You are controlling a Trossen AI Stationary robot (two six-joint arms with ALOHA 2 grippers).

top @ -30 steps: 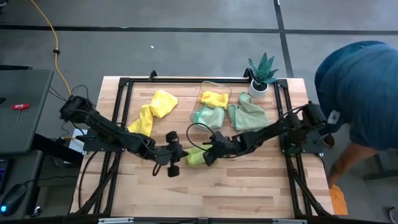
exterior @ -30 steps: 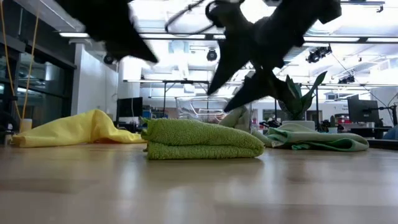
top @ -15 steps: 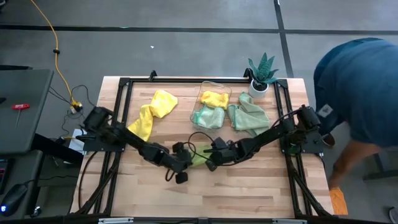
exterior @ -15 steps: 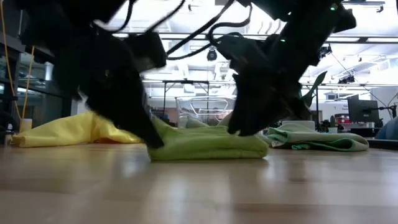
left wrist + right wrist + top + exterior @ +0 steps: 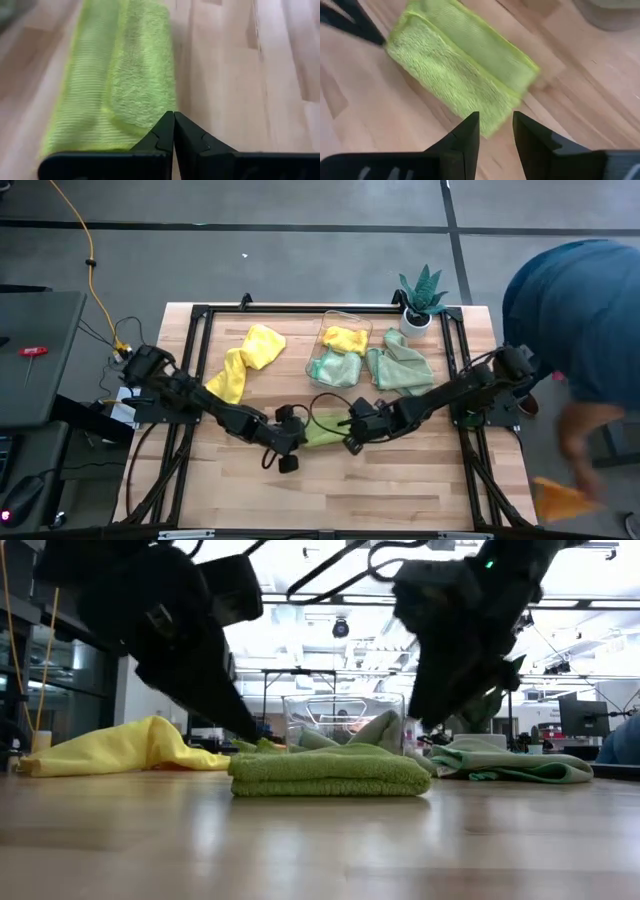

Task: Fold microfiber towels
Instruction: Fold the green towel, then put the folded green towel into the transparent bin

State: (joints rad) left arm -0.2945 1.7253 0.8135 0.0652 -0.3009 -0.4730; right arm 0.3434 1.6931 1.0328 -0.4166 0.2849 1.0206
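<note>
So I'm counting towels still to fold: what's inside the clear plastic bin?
The clear plastic bin holds a bright yellow microfiber towel toward the back and a pale mint green microfiber towel toward the front. Whether anything lies beneath those two cannot be seen.

Person [image 5: 585, 330] at table's right side: cut by frame edge in high view, lower part motion-blurred; hand not readable. Lime towel [image 5: 322, 430]: both ends covered by arms from above; near corner runs behind left gripper [image 5: 173, 131] fingers in wrist view. Low view: both arms cut off at top, blurred; right gripper [image 5: 494, 131] tips can't be made out there. Clear bin [image 5: 343, 720]: base hidden behind the towel. Plant [image 5: 487, 690]: mostly blocked by right arm.
</note>
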